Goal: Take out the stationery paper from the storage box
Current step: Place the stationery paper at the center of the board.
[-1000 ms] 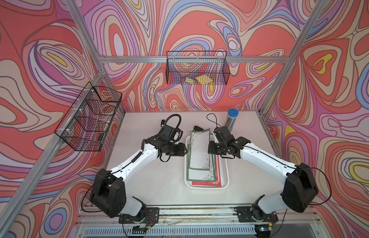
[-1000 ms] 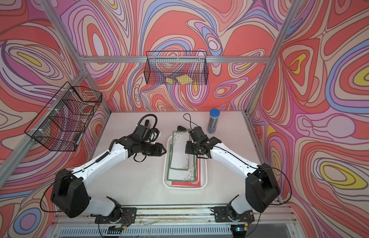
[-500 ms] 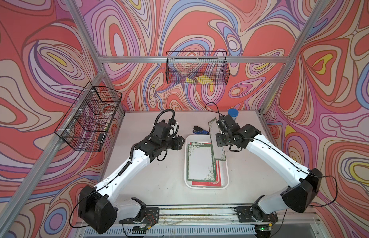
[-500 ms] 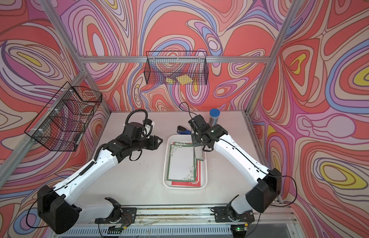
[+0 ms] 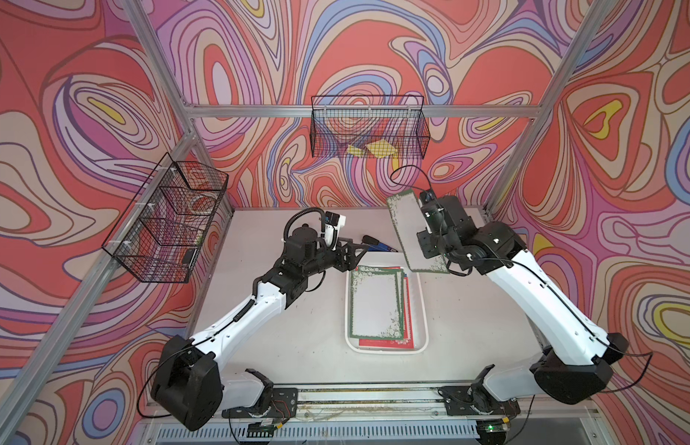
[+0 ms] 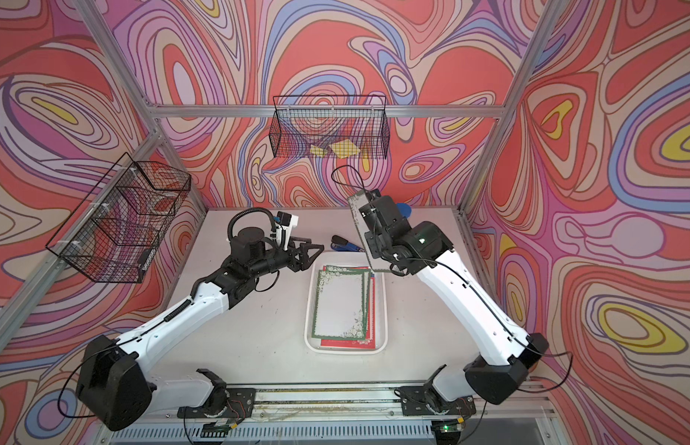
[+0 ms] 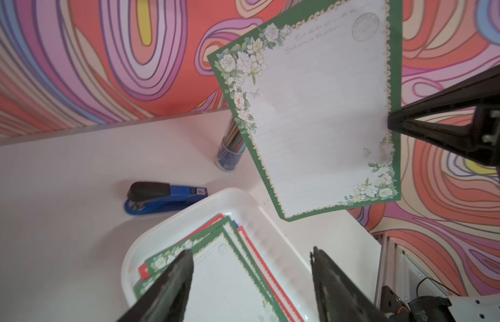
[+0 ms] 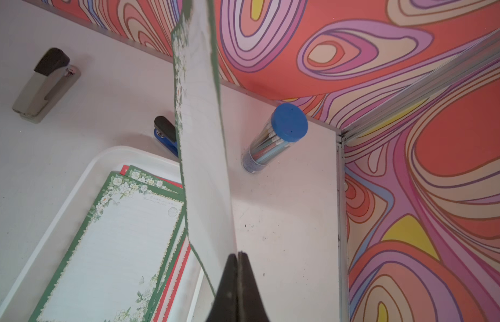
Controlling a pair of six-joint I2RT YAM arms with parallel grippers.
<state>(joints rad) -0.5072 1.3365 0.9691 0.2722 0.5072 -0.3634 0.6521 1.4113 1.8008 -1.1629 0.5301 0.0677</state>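
Green floral border on stationery paper point(image 7: 321, 111); storage box point(image 7: 271, 242) wht; stapler point(image 7: 165, 198) blue; walls point(image 5: 374, 46) red/purple swirls.

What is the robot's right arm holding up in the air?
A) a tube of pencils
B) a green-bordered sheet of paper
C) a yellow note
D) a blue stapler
B: the right gripper is pinched shut on the edge of a green-bordered sheet, held in the air above the white tray, while the blue stapler and pencil tube sit on the table.
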